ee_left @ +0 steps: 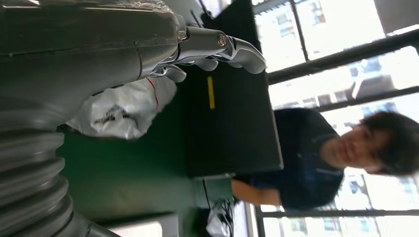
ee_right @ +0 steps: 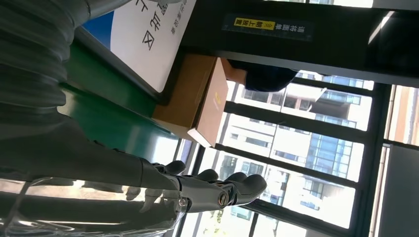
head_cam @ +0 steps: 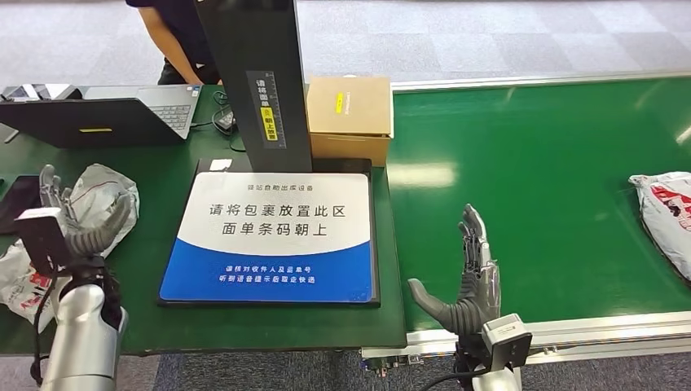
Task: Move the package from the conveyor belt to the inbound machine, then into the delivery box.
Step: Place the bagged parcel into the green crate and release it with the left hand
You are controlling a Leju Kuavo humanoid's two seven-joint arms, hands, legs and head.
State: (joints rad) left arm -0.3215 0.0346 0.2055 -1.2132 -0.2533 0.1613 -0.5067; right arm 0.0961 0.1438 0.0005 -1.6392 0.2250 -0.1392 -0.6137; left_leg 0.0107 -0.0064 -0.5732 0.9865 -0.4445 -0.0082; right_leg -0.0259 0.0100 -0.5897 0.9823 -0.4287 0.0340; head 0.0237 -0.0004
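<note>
While my right hand point(head_cam: 471, 281) stands empty with fingers spread at the conveyor belt's point(head_cam: 538, 187) near edge, the package point(head_cam: 664, 216) lies well apart at the belt's right edge, so a reach begun too early risks closing on nothing.

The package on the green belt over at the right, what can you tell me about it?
The package is a soft white plastic mailer bag with red and dark printing, wrinkled and lying flat on the green conveyor belt. The picture's right edge cuts it off, so part is unseen. Nothing touches it but the belt; the right hand is raised, fingers spread, well short of it.
</note>
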